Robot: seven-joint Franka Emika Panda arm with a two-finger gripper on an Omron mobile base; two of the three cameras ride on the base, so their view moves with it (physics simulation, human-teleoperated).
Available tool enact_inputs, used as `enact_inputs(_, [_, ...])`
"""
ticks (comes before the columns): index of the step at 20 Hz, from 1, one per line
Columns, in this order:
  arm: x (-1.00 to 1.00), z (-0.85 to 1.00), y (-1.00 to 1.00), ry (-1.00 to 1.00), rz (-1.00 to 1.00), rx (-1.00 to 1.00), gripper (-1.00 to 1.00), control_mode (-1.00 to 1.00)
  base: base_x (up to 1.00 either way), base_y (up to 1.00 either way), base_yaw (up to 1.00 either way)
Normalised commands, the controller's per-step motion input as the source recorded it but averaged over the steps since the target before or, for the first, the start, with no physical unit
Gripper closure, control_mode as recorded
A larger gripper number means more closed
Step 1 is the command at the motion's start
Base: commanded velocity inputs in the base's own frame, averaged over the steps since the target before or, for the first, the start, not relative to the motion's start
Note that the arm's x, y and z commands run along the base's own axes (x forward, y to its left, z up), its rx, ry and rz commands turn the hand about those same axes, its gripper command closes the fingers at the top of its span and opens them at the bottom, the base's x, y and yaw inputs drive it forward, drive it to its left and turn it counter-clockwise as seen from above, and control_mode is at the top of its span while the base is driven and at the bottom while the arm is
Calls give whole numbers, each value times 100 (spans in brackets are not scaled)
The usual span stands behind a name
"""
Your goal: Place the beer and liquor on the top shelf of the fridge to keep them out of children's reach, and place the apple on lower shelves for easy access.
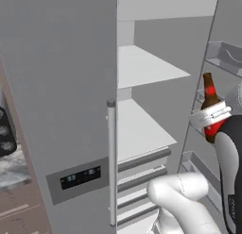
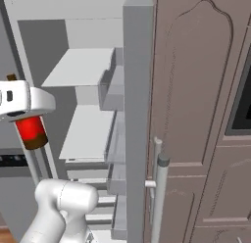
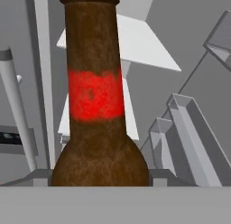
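Observation:
The beer (image 1: 208, 94), a dark brown bottle with a red label, hangs upright in front of the open fridge (image 1: 56, 87), with my gripper (image 1: 211, 117) shut around its body. From the right, the white hand (image 2: 22, 104) covers the bottle's middle and the red label (image 2: 30, 132) shows below it. The beer (image 3: 97, 105) stands close in the hand view. The top shelf (image 1: 146, 65) lies behind the bottle's neck there and sticks out to its right. A lower shelf (image 1: 139, 129) sits beneath it. The liquor and the apple are out of view.
The left fridge door is shut, with a bar handle (image 1: 111, 162) and a dark display panel (image 1: 80, 177). Door bins (image 1: 227, 56) line the open right door. White drawers (image 1: 142, 176) sit under the shelves. A brown cabinet (image 2: 196, 114) stands right of the fridge.

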Motion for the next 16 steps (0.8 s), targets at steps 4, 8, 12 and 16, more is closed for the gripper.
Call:
enact_inputs(4, [0, 0, 0, 0, 0, 0, 100, 100, 35, -16, 13])
enact_inputs(8, [0, 0, 0, 0, 0, 0, 100, 100, 34, 0, 17])
enact_inputs(12, [8, 0, 0, 0, 4, 0, 100, -100, 24, 0, 13])
enact_inputs(16, [28, 0, 0, -8, 13, 1, 100, -100, 0, 0, 0])
